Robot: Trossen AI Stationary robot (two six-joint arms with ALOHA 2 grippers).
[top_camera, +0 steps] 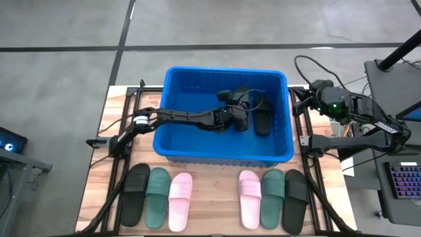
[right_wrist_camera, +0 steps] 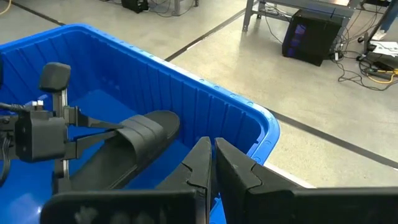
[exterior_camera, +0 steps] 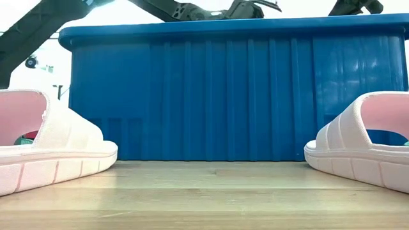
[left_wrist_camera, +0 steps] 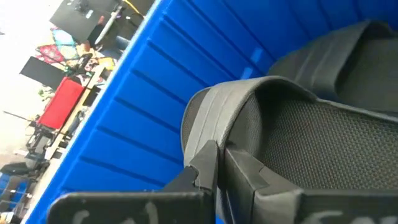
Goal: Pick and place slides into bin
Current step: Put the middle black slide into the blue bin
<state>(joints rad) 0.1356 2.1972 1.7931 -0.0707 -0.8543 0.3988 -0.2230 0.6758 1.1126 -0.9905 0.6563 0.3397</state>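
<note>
The blue bin point(top_camera: 172, 141) stands mid-table. My left gripper point(top_camera: 242, 117) reaches into it from the table's left and is shut on a black slide point(right_wrist_camera: 146, 134). A second black slide point(top_camera: 262, 122) lies on the bin floor by the right wall. Six slides lie on their soles in a row in front of the bin: black point(top_camera: 135, 195), green point(top_camera: 157, 197) and pink point(top_camera: 179, 201) to the left, pink point(top_camera: 249, 198), green point(top_camera: 272, 198) and black point(top_camera: 295, 200) to the right. My right gripper point(right_wrist_camera: 211, 155) is shut on nothing, just outside the bin's far right corner. My left gripper pinches the black slide's wide strap at its edge point(left_wrist_camera: 208, 134) between its two fingers. The fingers point(right_wrist_camera: 93, 124) point to the bin's far wall, nearly level and slanting a little down. The slide sits tilted inside the bin, and I cannot tell whether its low end touches the floor.
The bin's ribbed walls point(exterior_camera: 223, 96) rise high around the left gripper. The two pink slides point(exterior_camera: 45, 137) point(exterior_camera: 364, 140) lie nearest the table's middle. To the right of the table stands a stand with a keyboard point(top_camera: 402, 181).
</note>
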